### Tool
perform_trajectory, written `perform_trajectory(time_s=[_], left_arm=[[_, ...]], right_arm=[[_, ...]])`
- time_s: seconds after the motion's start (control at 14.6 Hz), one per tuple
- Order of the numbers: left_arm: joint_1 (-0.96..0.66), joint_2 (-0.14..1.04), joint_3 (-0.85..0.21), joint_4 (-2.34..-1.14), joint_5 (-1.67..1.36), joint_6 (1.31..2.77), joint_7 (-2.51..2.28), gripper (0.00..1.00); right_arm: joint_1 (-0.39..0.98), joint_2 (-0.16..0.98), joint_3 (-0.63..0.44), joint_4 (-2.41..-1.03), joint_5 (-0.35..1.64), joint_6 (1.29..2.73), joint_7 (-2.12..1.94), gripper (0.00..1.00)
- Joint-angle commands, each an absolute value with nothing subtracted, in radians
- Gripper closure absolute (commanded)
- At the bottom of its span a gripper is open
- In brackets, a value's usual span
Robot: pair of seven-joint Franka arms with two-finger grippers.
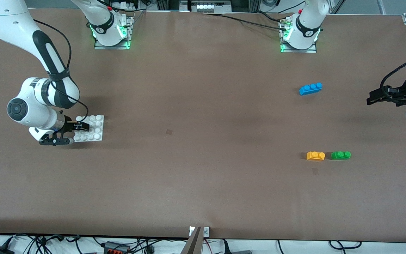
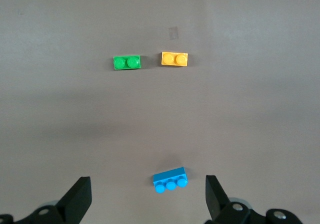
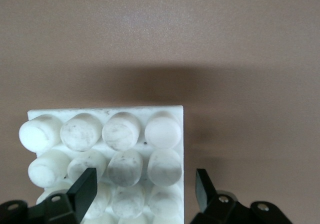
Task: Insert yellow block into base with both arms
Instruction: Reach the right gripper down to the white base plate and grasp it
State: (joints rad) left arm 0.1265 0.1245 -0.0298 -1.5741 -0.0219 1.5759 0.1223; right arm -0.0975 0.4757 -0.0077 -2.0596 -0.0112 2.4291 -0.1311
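Right gripper (image 1: pixel 78 131) sits low at the white base (image 1: pixel 95 124), fingers spread w/ studs between them. Left gripper (image 2: pixel 147 200) hovers open over the blue brick (image 2: pixel 170 180). Yellow block (image 1: pixel 315 155) lies just beside the green brick (image 1: pixel 340 155), on the side away from left arm, nearer the front camera.

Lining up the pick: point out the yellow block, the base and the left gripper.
yellow block (image 1: pixel 315 155), front view, studded top.
base (image 1: pixel 96 127), front view, bare studs beside the right gripper.
left gripper (image 2: pixel 148 200), left wrist view, midway between its open fingertips.
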Motion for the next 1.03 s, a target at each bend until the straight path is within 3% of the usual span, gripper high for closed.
perform_trajectory(time_s=[0.0, 0.21, 0.69, 0.96], left_arm=[[0.126, 0.132, -0.040, -1.542, -0.044, 1.545, 0.104, 0.00], [0.130, 0.133, -0.041, -1.536, -0.048, 1.534, 0.107, 0.00], [0.127, 0.140, -0.040, -1.542, -0.046, 1.529, 0.115, 0.00], [0.123, 0.146, -0.040, -1.537, -0.044, 1.508, 0.115, 0.00]], right_arm=[[-0.112, 0.480, -0.002, -2.059, -0.018, 2.441, -0.152, 0.22], [-0.113, 0.486, -0.002, -2.063, -0.020, 2.439, -0.152, 0.37], [-0.110, 0.518, -0.002, -2.066, -0.020, 2.438, -0.152, 0.40], [-0.051, 0.549, 0.002, -2.071, -0.015, 2.434, -0.143, 0.49]])
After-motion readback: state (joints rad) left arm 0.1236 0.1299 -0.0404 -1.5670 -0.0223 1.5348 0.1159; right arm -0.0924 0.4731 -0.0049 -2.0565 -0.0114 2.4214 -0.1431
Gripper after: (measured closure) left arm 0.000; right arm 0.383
